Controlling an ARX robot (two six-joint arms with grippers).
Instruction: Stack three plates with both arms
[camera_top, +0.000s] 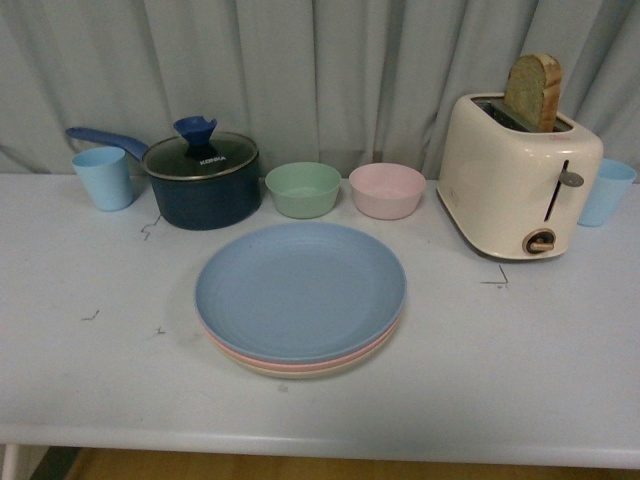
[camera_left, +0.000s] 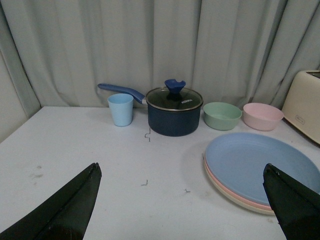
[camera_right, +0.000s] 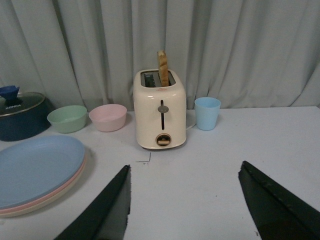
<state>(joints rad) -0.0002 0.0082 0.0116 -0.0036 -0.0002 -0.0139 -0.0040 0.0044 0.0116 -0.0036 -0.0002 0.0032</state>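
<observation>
The three plates sit in one stack in the middle of the table: the blue plate (camera_top: 300, 288) on top, the pink plate (camera_top: 300, 363) under it, the beige plate (camera_top: 310, 373) at the bottom. The stack also shows in the left wrist view (camera_left: 260, 165) and in the right wrist view (camera_right: 35, 170). My left gripper (camera_left: 182, 172) is open and empty, above the table left of the stack. My right gripper (camera_right: 185, 172) is open and empty, above bare table right of the stack. Neither arm shows in the front view.
Behind the stack stand a dark blue lidded pot (camera_top: 200, 175), a green bowl (camera_top: 303, 189) and a pink bowl (camera_top: 387, 190). A cream toaster (camera_top: 518, 178) with toast stands back right. Light blue cups stand far left (camera_top: 103, 178) and far right (camera_top: 606, 192).
</observation>
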